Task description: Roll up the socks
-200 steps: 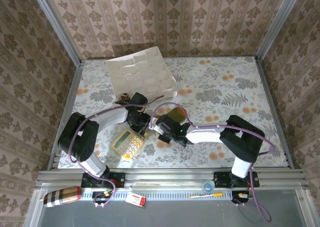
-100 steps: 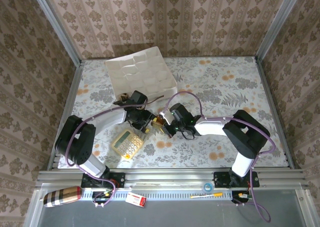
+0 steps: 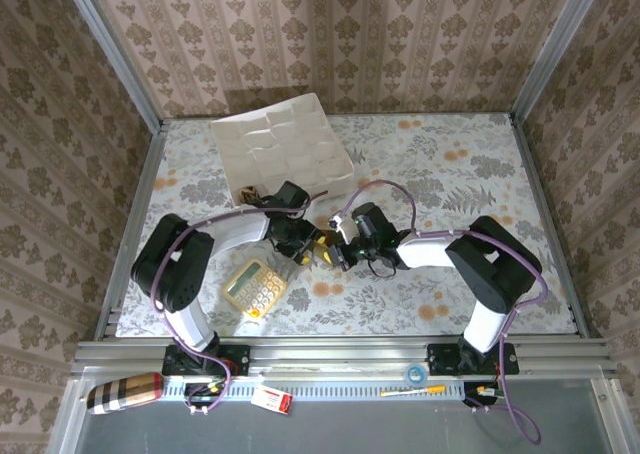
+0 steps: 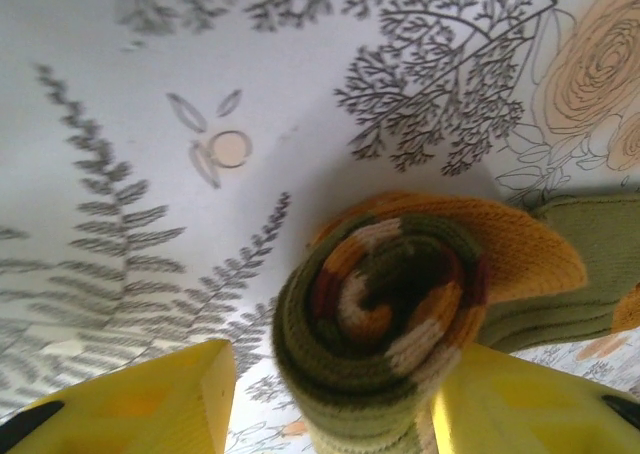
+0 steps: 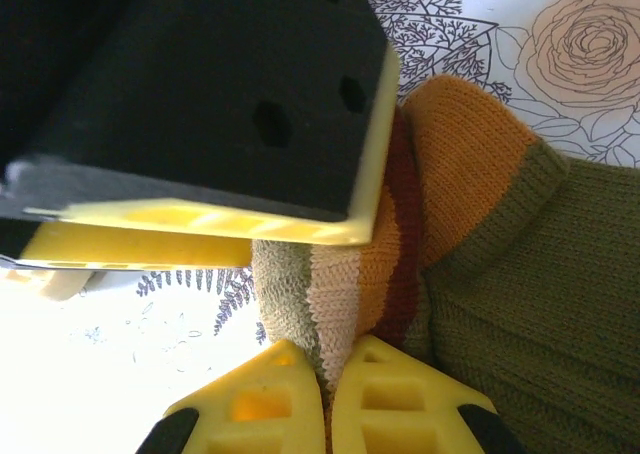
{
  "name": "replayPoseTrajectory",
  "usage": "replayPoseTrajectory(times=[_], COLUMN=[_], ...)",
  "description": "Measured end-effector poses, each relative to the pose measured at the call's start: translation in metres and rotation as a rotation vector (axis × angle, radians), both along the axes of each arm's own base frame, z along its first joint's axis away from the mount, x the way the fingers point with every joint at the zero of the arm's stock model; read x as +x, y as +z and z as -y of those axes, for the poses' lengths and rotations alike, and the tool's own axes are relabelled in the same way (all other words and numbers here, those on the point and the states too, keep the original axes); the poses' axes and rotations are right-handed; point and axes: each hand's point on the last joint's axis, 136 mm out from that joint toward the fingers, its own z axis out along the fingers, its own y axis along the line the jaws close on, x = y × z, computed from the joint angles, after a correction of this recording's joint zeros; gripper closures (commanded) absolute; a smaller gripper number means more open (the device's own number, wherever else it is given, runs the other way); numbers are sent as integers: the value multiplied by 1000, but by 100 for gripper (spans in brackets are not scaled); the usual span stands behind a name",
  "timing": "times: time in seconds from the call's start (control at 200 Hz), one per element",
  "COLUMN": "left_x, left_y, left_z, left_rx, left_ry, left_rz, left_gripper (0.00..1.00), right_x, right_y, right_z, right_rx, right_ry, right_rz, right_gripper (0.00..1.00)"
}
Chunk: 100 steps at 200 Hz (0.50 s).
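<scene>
The olive green sock (image 4: 390,314) is wound into a tight roll, and its orange, cream and brown cuff stripes show as a spiral at the end. My left gripper (image 4: 335,379) stands open around the roll: the right finger touches it and the left finger is a little apart. My right gripper (image 5: 328,369) is shut on the striped cuff edge of this sock (image 5: 350,264). From above, both grippers (image 3: 300,242) (image 3: 337,251) meet at the small roll (image 3: 322,247). A brown patterned bundle (image 3: 251,191), seemingly the argyle sock, lies in the tray, behind my left arm.
A yellow calculator (image 3: 255,286) lies just in front of my left gripper. A white moulded tray (image 3: 285,144) sits at the back left. The left gripper's black and yellow finger (image 5: 200,104) hangs close over my right gripper.
My left gripper has shifted right and my right wrist has swung up and back. The two grippers now meet at the sock, which has gone from a looser shape to a compact roll.
</scene>
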Motion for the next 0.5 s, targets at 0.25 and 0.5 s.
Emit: replayPoseTrajectory(times=[0.25, 0.5], left_x=[2, 0], left_y=[-8, -7], left_z=[11, 10], left_rx=[-2, 13], left_ry=[-32, -41], left_rz=[6, -8], left_gripper=[73, 100], right_x=[1, 0], right_y=[-2, 2], right_z=[3, 3], right_rx=[51, 49], right_ry=[-18, 0], right_rz=[-50, -31], right_gripper=[100, 76])
